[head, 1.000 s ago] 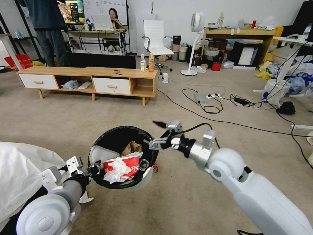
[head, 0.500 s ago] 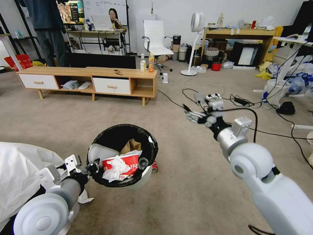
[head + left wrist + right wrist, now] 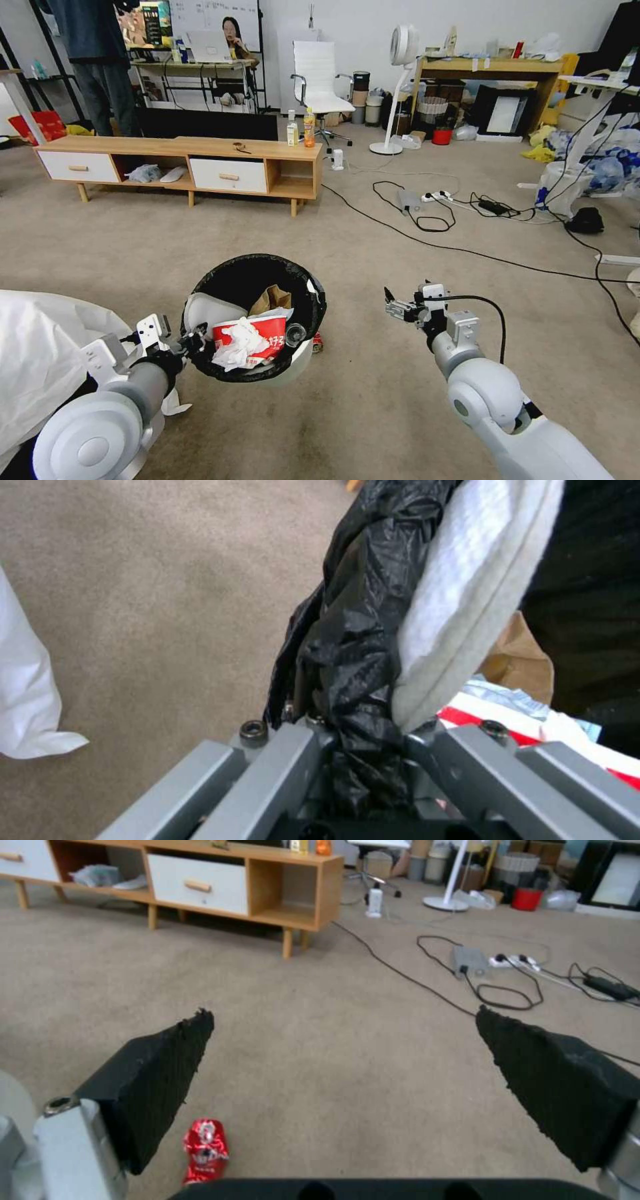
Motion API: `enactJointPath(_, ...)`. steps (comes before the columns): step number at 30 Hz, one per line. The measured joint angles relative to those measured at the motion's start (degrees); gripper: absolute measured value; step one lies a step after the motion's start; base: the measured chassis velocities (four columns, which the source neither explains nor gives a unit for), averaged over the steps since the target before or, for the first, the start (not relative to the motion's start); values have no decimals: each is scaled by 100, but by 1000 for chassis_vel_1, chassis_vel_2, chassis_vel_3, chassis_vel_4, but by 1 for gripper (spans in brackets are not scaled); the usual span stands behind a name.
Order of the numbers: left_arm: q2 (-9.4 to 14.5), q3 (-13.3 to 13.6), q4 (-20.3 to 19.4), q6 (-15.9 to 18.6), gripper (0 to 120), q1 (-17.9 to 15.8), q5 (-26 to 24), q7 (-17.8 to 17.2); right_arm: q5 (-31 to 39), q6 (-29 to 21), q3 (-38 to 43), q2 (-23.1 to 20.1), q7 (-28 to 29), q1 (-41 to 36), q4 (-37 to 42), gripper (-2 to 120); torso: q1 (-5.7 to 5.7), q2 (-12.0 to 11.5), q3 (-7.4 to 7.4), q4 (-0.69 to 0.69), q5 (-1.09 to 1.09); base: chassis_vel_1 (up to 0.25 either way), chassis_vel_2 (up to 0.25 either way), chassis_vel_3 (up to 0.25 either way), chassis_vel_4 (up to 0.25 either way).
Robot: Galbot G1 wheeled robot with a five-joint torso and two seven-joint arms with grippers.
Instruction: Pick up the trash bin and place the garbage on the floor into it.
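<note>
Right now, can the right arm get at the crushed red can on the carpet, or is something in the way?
Probably yes. The right tool is open and holds nothing, and only bare floor lies between it and the crushed red can. The trash bin, gripped by the left tool, hangs close above the can and may crowd the approach.

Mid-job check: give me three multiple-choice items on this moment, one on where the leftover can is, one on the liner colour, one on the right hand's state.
1. Where is the can?
A. in the bin
B. on the floor by the bin
C. on the cabinet

2. What colour is the liner of the bin?
A. black
B. blue
C. white

3. What state is the right hand in?
A. shut on the can
B. shut on a tissue
C. open, empty

Answers: 1 B, it lies on the carpet; 2 A, black plastic over the rim; 3 C, pads apart, nothing between.
</note>
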Motion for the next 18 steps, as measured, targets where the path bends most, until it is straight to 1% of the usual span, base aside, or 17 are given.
enactJointPath(7,-9,7,0,0,4,-9,-2,0,-19,39,1,6,-45,-5,23,100,0,0,0,0,0,0,0,0,0)
enactJointPath(10,-27,14,0,0,4,-8,1,0,-36,81,1,18,-52,-2,4,100,0,0,0,0,0,-58,44,80,-60)
enactJointPath(15,-34,12,0,0,4,-7,6,1,-56,157,-12,23,-75,14,-31,100,0,0,0,-3,0,-136,141,145,-140)
enactJointPath(17,-41,5,-1,0,4,-2,12,1,-69,179,-17,40,-82,32,-50,100,0,0,1,0,2,-202,198,189,-183)
enactJointPath(18,-45,4,-2,0,4,0,18,1,-86,203,-17,47,-84,38,-61,100,0,0,1,0,-1,-206,231,261,-245)
